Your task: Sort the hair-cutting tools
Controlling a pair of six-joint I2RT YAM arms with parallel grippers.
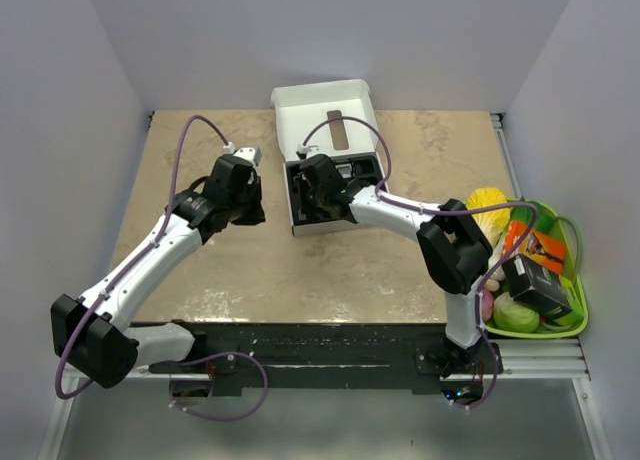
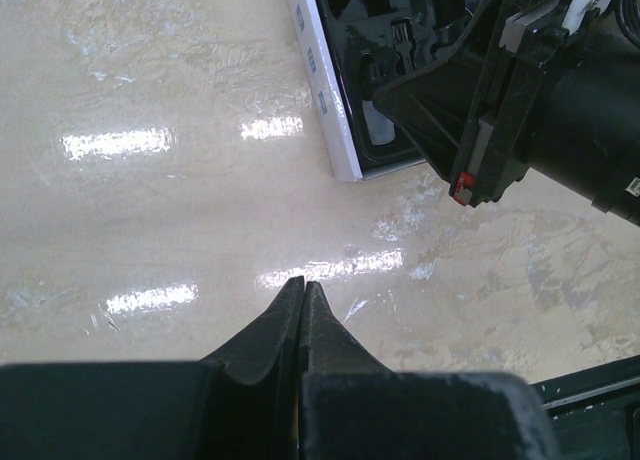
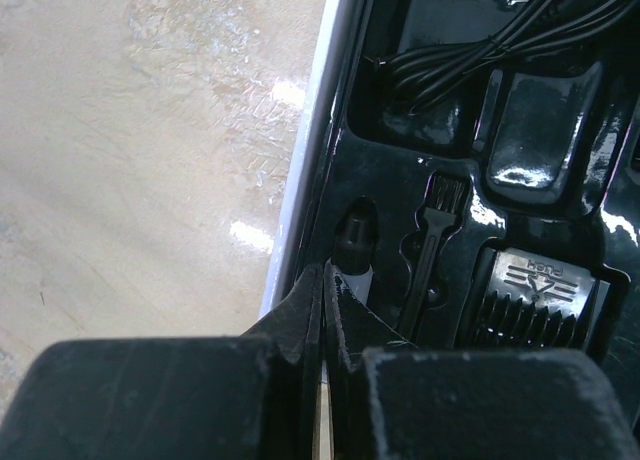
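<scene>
We show the right gripper point(image 3: 325, 280), jaws together, just beside the small black-capped cylinder point(image 3: 355, 238) in the glossy black moulded tray point(image 3: 395, 180). The left gripper point(image 2: 302, 290), also closed, hovers over the beige surface point(image 2: 150, 200). We judge the cylinder seated in its slot, so the next move calls for lifting clear.

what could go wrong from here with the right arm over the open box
1. The right gripper has its jaws shut over the left edge of the black tray, beside the short cylinder. Pressing down could shove the white box instead of grasping anything.
2. The cord lies loose in the tray and might snag.
3. The left gripper is close by, so the arms could bump.
</scene>
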